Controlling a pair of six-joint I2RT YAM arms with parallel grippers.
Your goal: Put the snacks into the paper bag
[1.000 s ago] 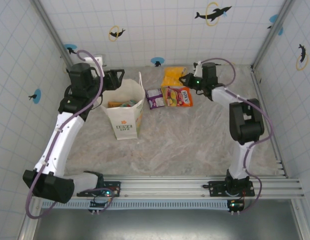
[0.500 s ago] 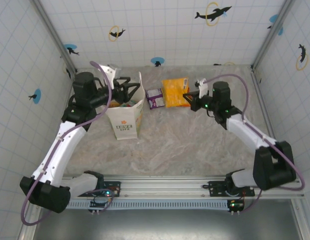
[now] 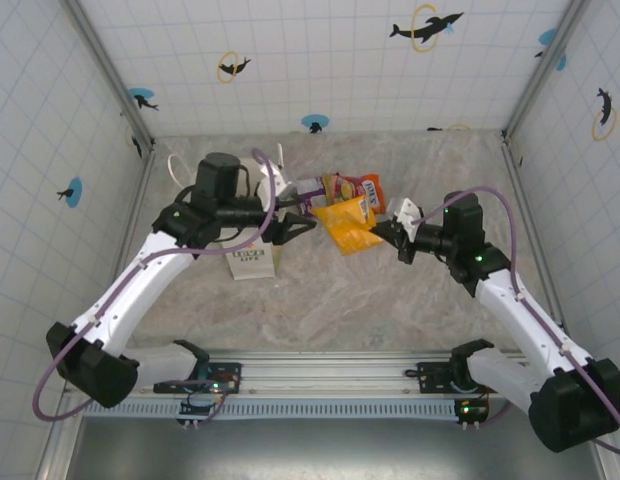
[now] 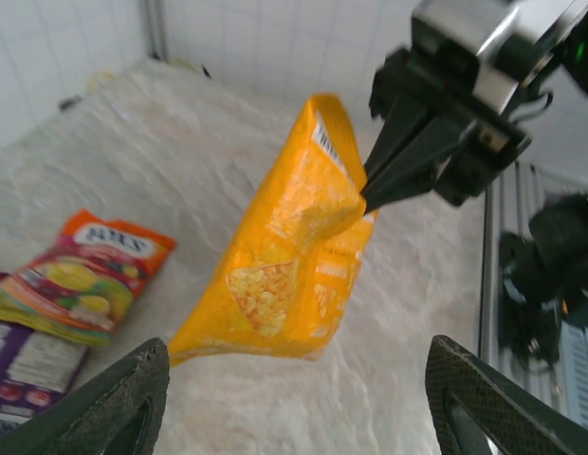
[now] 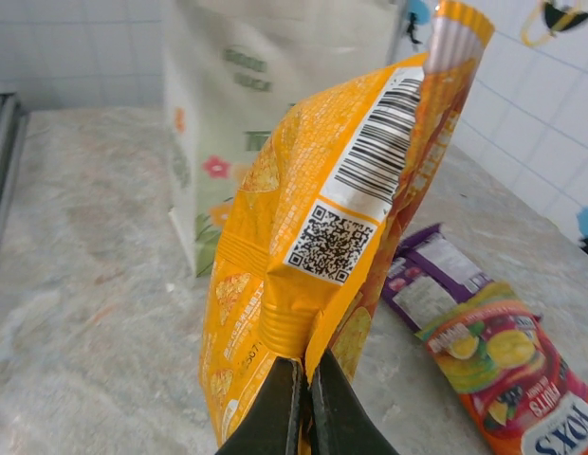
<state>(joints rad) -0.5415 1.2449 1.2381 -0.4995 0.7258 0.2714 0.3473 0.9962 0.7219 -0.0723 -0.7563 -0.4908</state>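
Right gripper [image 3: 395, 237] pinches shut on the orange packet [image 3: 348, 222] by a side edge, held up between my arms, long axis steeply tilted, barcode end uppermost. Left gripper [image 3: 305, 216], spread wide, faces it beside the paper bag [image 3: 250, 258]. Mid-carry, I judge; next, a handover or a drop into the bag's mouth.

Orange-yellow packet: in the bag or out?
Out. The right gripper pinches the orange-yellow packet by one edge, held up above the table, beside the paper bag, not inside it.
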